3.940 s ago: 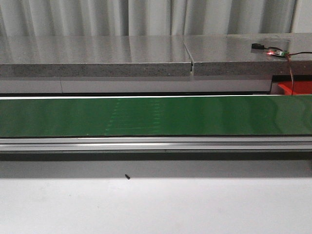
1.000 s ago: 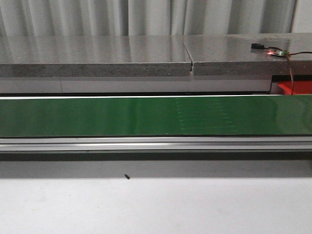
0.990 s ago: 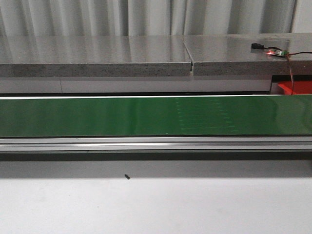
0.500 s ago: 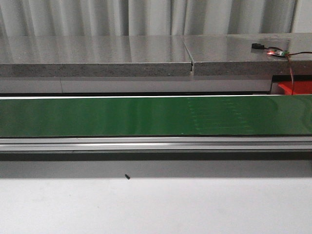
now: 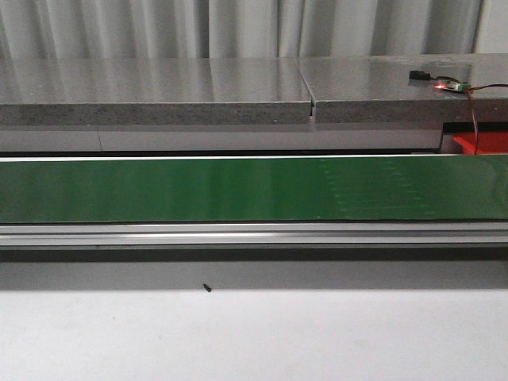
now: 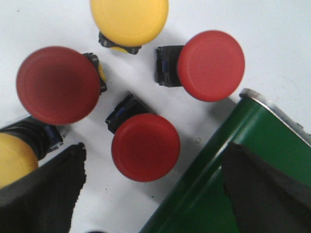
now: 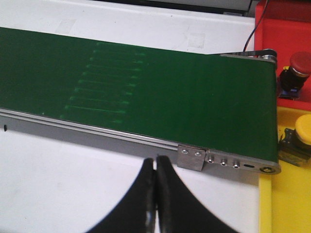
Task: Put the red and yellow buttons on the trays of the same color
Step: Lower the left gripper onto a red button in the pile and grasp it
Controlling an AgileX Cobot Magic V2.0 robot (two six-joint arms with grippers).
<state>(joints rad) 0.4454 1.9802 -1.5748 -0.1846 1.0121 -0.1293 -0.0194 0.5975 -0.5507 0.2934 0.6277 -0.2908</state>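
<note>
In the left wrist view, three red buttons (image 6: 146, 147) (image 6: 210, 65) (image 6: 57, 85) and two yellow buttons (image 6: 129, 19) (image 6: 14, 162) lie on the white table beside the end of the green belt (image 6: 228, 194). My left gripper (image 6: 154, 155) is open, its fingers (image 6: 43, 194) either side of the middle red button and apart from it. My right gripper (image 7: 155, 162) is shut on nothing, over white table near the belt's (image 7: 170, 87) other end. There a red tray (image 7: 286, 24) holds a red button (image 7: 299, 65) and a yellow tray (image 7: 286, 199) holds a yellow button (image 7: 301, 141).
The front view shows the long green belt (image 5: 238, 189) with its metal rail (image 5: 254, 232), no gripper, and a corner of the red tray (image 5: 484, 143). A grey stone ledge (image 5: 159, 91) behind carries a small circuit board (image 5: 448, 85) with a lit red light and wires.
A faint patch of marks on the belt has drifted to the right, from the middle towards the right end. Nothing else in the front view has moved.
</note>
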